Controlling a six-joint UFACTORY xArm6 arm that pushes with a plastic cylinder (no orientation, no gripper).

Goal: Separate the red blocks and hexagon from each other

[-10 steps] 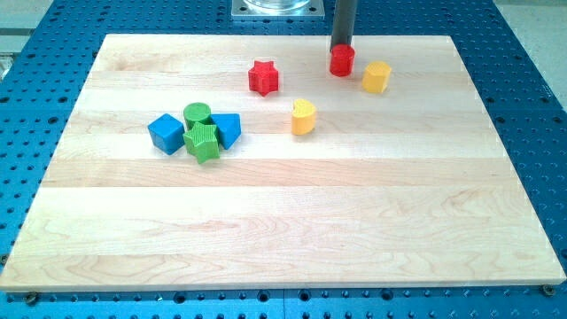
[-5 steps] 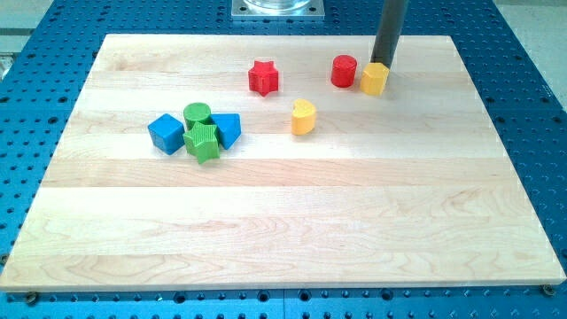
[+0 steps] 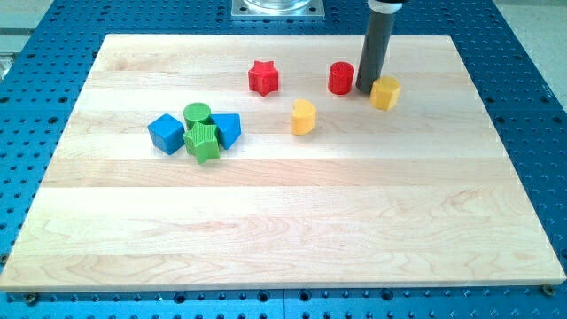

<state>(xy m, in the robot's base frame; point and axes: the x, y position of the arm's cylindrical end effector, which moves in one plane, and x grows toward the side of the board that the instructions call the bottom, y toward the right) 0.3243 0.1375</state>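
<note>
Red cylinder block [image 3: 341,78] and yellow hexagon block [image 3: 384,92] flank my tip [image 3: 367,89]; no fingers here. Sideways drift might shove either block wrongly.

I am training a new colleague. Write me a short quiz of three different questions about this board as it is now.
1. True or false: my tip stands between the red cylinder and the yellow hexagon.
2. How many blocks form the cluster at the view's left?
3. Which block lies nearest below the red star: A) blue cube, B) yellow heart-like block, C) green cylinder?

Key: 1 true. 2 four: the blue cube, the green cylinder, a ridged green block and a blue triangular block. 3 B.
</note>
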